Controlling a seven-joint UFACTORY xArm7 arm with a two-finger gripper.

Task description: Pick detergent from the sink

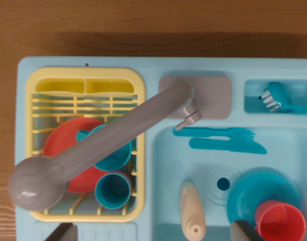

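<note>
— What's cut off?
— Only the gripper's (156, 232) two dark fingertips (61, 233) show at the bottom edge, spread wide apart, holding nothing.
— And the detergent?
— The cream detergent bottle (192, 211) lies between them in the sink (166, 165), nozzle cropped.

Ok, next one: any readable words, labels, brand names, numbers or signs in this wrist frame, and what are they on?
None can be read in the wrist view.
Cream detergent bottle lying in the sink basin: plain side, no label showing.
Grey faucet, yellow dish rack, red cup, teal fork, knife and brush: no markings visible.
</note>
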